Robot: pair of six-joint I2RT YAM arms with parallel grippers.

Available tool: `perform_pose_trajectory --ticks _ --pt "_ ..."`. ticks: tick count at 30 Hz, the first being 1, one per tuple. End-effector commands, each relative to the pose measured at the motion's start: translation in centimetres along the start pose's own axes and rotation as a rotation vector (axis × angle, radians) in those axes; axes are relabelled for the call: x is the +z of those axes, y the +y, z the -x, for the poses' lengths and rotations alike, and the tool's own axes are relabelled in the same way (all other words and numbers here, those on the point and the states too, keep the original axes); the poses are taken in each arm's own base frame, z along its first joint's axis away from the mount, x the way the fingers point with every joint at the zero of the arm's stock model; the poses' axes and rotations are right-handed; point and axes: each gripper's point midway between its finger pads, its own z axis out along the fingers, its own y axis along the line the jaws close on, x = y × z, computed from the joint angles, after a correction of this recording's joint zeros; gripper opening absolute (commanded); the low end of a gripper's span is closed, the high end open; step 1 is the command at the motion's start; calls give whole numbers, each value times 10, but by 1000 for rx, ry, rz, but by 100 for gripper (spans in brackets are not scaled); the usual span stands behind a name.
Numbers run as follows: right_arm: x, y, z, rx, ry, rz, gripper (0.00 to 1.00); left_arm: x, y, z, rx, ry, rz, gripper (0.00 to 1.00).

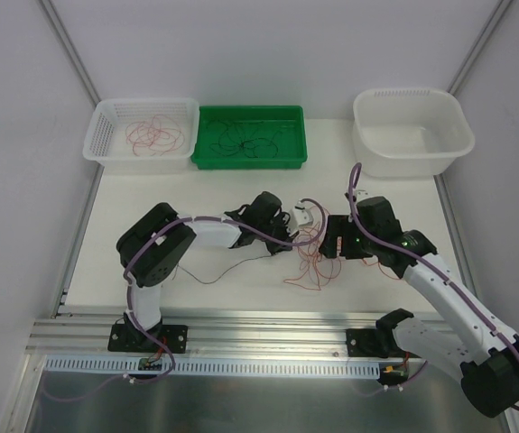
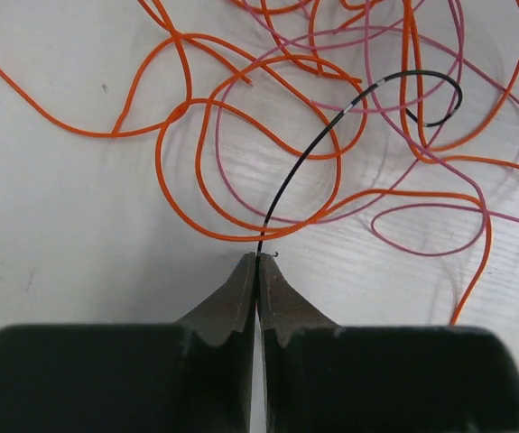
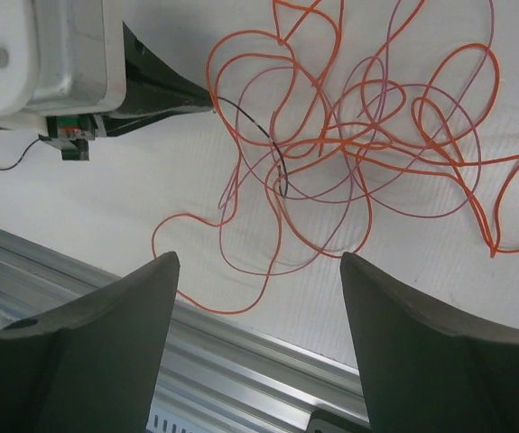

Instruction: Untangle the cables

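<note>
At the far left a white basket [image 1: 98, 135] holds thin red loops. Beside it, a green tray [image 1: 207, 158] holds dark loops. Both sets are too fine to count from above.

The left gripper [image 1: 306, 225] reaches to the middle of the table [image 1: 151, 189]. From above its tips are hard to see. Its own camera shows its fingers [image 2: 236, 298] pressed tight together, pinching one black cable [image 2: 313, 149] partway along. That cable goes up and to the right and curls into a small hook. A thin dark line also lies on the table under the left arm, but it is too faint to tell what it is.

The cables [image 1: 311, 262] lie loose on the table between the two grippers, near the metal rail [image 1: 241, 320]. Orange cables [image 2: 187, 108] and pink cables [image 2: 421, 244] cross over each other many times. Which one lies on top at each crossing is hard to tell. Many loops run off the top and right edges of the wrist views, so their ends are cut off. From above, part of the pile is hidden under the grippers.

The right gripper [image 3: 259, 262] hangs over the pile. Its fingers [image 3: 106, 316] stand wide apart with nothing between them.

At the far right sits a white tub [image 1: 412, 131].
</note>
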Motion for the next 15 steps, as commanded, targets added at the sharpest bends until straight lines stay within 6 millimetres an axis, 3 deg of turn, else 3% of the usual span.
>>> perform_pose_trajectory --ticks 1,8,11,15 --pt "2 16 8 19 -36 79 76 -19 -16 5 -14 -19 -15 0" --pt "16 30 21 71 -52 130 70 -60 -30 31 -102 -126 23 0" --pt "24 40 21 69 -30 162 63 -75 -40 43 -143 -169 6 0" --pt "36 44 20 50 -27 149 51 -86 -48 43 -182 -185 5 0"
